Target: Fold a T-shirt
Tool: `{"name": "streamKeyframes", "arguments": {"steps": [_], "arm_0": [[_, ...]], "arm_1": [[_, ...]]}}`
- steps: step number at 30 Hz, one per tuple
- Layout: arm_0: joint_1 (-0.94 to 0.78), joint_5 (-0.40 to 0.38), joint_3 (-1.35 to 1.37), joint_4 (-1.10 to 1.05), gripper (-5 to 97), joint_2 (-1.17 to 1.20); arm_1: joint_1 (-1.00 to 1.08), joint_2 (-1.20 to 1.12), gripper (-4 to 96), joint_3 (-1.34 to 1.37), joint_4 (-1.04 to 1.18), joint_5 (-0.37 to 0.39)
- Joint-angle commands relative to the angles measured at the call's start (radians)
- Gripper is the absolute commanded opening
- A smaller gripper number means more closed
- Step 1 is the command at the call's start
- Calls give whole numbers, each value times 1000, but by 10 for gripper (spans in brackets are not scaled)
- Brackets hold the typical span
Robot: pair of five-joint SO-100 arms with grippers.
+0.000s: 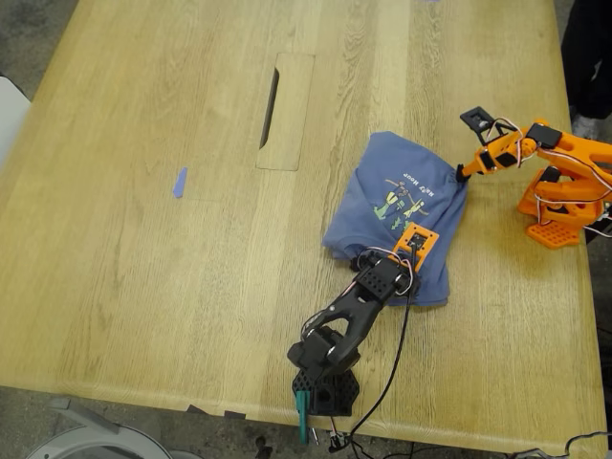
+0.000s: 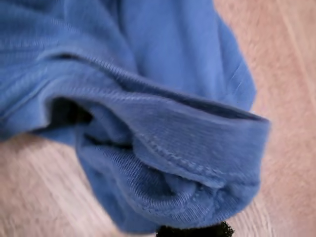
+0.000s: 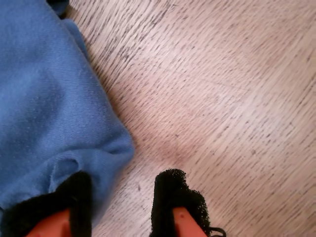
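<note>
Slate-blue short-sleeved cotton T-shirt [image 1: 397,225] lying folded into a compact, roughly rectangular bundle on the pale wooden plank worktop [image 1: 143,287], toward the exterior view's right. Chest print facing up: small yellow-green cartoon figures with a line of pale lettering. Lies just beside the exterior view's right of a long rectangular inset panel with a dark slot [image 1: 285,110] in the wood. Well apart, toward the exterior view's left, a small scrap of blue tape [image 1: 179,182] stuck flat on the planks.

Reaching in from the near edge, a black jointed arm [image 1: 354,316] with an orange end piece resting over the lower part of the cloth. Reaching in from the exterior view's right, an orange jointed arm [image 1: 555,163] with its dark tip touching the garment's edge. Cannot tell from the wrist views which of the two is first and which second.

First tool [image 2: 195,230]: only a dark fuzzy tip showing at the picture's border, pressed right against a bunched, rolled fold of blue ribbed hem. Cannot tell whether parted or closed.

Second tool [image 3: 123,202]: orange fingers with black fuzzy pads [image 3: 175,197], standing narrowly apart, bare wood visible in the gap. One pad touching a rounded corner of the blue cloth, the other on bare worktop.
</note>
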Motion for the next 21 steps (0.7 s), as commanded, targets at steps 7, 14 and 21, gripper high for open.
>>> {"name": "streamKeyframes", "arguments": {"steps": [7, 14, 21], "arm_0": [[-15, -48, 31, 244, 704, 264], [-55, -60, 38, 249, 750, 379], [-115, 54, -117, -100, 681, 241]], "arm_1": [[3, 18, 211, -160, 60, -2], [-11, -21, 181, -278, 87, -6], [-115, -186, 1, -479, 35, -29]]}}
